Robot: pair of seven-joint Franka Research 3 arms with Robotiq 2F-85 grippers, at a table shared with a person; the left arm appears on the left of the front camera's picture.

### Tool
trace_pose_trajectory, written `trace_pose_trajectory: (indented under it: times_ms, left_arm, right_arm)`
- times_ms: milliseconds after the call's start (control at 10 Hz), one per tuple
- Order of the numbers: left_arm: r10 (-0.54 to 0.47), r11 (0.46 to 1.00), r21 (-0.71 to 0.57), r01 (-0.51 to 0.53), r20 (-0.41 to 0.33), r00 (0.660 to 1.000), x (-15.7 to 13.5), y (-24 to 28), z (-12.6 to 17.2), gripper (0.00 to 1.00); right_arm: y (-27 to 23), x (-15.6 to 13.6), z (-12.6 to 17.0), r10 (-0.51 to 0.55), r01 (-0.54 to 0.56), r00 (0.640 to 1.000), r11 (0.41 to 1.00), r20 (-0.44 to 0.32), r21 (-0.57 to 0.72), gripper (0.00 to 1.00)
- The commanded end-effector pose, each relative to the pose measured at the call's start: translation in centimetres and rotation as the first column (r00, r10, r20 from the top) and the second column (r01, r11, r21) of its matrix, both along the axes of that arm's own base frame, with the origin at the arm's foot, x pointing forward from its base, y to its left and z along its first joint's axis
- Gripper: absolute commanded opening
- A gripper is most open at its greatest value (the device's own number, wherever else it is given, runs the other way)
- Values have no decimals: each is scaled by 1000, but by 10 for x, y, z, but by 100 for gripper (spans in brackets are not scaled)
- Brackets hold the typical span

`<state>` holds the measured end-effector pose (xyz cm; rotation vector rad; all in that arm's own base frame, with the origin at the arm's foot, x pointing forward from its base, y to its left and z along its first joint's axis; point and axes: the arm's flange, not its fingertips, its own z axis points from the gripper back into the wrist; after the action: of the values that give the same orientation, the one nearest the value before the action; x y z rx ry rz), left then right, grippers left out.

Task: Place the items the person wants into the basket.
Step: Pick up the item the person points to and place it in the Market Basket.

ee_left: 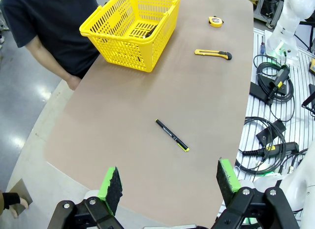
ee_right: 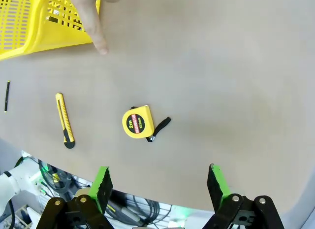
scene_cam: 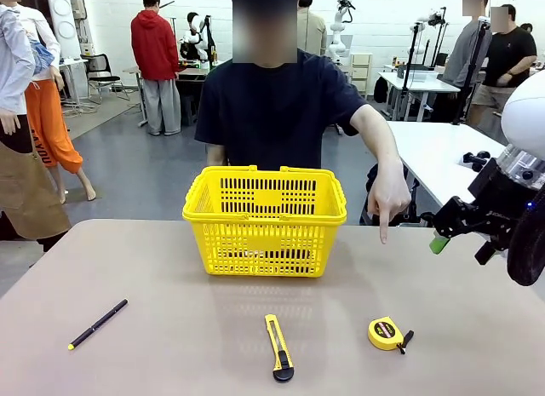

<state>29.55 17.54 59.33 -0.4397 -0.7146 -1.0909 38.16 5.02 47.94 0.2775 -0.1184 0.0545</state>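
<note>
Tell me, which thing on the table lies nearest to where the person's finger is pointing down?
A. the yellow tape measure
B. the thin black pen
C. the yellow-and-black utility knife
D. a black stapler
A: the person's hand points down at the table on the robot's right, and the tape measure lies below it there, while the utility knife and pen lie further left.

- Basket [scene_cam: 265, 217]: yellow plastic, slotted sides, upright at table's far middle, just in front of person [scene_cam: 277, 106]; handle folded down on rim.
- Tape measure [scene_cam: 386, 333]: round, yellow, red/black label, black strap; lies flat on near right of table, well apart from basket.
- Person: black tee, hand [scene_cam: 388, 198] pointing index finger down twd table, right of basket.
</note>
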Motion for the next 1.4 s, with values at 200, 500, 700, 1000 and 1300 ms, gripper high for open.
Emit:
trace_pose_trajectory:
  times_ms: [200, 500, 700, 1000, 1300]
  left_arm:
    - [-15, 1000, -16, 15, 19, 1000, 0, 1, 0, 100]
    - [-15, 1000, -16, 15, 19, 1000, 0, 1, 0, 100]
    - [-15, 1000, -16, 15, 19, 1000, 0, 1, 0, 100]
    - [-15, 1000, -16, 15, 19, 1000, 0, 1, 0, 100]
    - [-15, 1000, -16, 15, 19, 1000, 0, 1, 0, 100]
  right_arm:
    - [50, -9, -25, -2, -2, 1000, 986, -20, -164, 100]
    - [106, -12, -62, 107, -118, 993, 958, -57, -260, 100]
    - [124, -7, -91, 110, -115, 993, 950, -33, -292, 100]
    - [141, 2, -132, 54, -58, 998, 927, -23, -370, 100]
    - [146, 6, -151, 111, -109, 994, 925, -16, -363, 100]
